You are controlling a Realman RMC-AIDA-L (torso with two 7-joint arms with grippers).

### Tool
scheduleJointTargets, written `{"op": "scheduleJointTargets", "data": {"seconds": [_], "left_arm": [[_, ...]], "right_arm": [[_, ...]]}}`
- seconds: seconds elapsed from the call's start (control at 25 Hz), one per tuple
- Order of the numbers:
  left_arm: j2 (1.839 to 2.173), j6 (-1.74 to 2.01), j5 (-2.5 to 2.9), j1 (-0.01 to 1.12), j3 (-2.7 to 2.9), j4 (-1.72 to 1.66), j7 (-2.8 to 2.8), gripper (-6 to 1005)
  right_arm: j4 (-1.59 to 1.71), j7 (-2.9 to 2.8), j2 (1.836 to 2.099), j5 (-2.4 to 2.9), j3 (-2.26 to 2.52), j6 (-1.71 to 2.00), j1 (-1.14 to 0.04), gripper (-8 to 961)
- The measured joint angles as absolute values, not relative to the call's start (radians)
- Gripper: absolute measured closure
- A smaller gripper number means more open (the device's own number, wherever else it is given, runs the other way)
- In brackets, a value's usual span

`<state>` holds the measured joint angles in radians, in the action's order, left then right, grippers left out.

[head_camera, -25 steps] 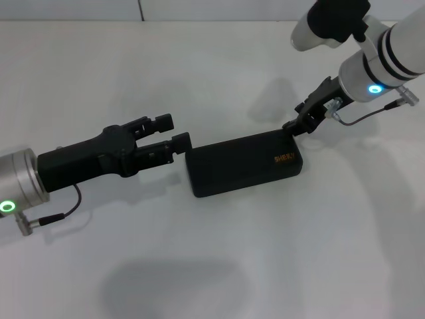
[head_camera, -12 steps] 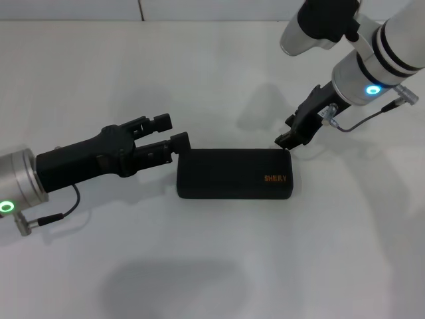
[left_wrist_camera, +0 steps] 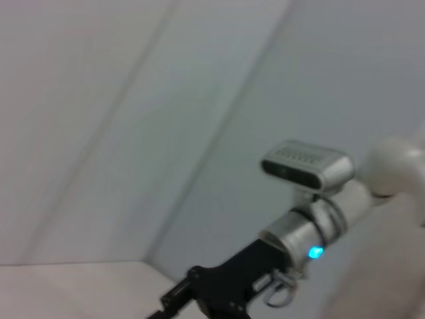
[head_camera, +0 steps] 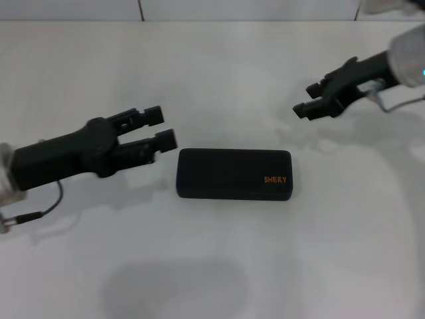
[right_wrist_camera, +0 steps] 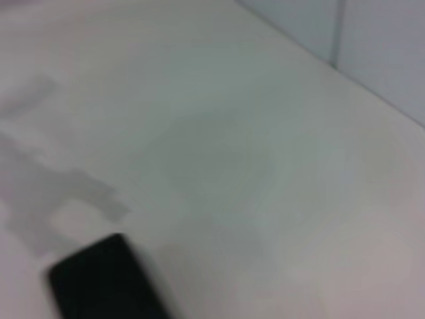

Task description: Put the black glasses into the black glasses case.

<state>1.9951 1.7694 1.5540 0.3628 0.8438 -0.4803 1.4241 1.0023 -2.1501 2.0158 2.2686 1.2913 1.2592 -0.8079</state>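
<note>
black glasses case (head_camera: 234,174) shut, lettering head-view only | left pincer (head_camera: 160,127) parted | right pincer (head_camera: 304,100) parted

both arms end in matte black housings with blocky black fingers: the left gripper (head_camera: 158,127) and the right gripper (head_camera: 311,100). the left arm has a thin black cable looping below it. the right arm's wrist is silver-white with a glowing blue-green light and a grey cable loop.

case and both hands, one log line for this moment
case: shut, flat on table | glasses: not visible | left hand: open, beside case | right hand: open, clear of case
</note>
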Motion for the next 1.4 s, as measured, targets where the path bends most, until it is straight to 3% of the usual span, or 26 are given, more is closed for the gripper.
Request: {"op": "scheduleJointTargets", "data": {"seconds": [0.08, 0.16, 0.36, 0.6, 1.4], "left_arm": [[1.969, 1.843, 1.565, 0.359, 0.848, -0.504, 1.43, 117], [1.95, 1.896, 1.578, 0.348, 0.85, -0.539, 1.436, 117], [1.94, 1.964, 1.604, 0.298, 0.849, -0.639, 1.438, 117], [1.939, 1.97, 1.644, 0.27, 0.849, -0.661, 1.433, 121], [1.964, 1.975, 1.605, 0.273, 0.842, -0.662, 1.445, 120]], "right_arm": [[1.084, -2.002, 2.014, 2.121, 1.183, 1.404, -0.694, 480], [1.093, -1.955, 2.012, 2.075, 1.15, 1.453, -0.663, 471], [0.984, -1.632, 1.994, 1.876, 0.945, 1.832, -0.541, 234], [0.685, -1.36, 1.959, 1.838, 0.815, 2.08, -0.499, 77], [0.622, -1.276, 1.984, 1.807, 0.804, 2.068, -0.473, 76]]}}
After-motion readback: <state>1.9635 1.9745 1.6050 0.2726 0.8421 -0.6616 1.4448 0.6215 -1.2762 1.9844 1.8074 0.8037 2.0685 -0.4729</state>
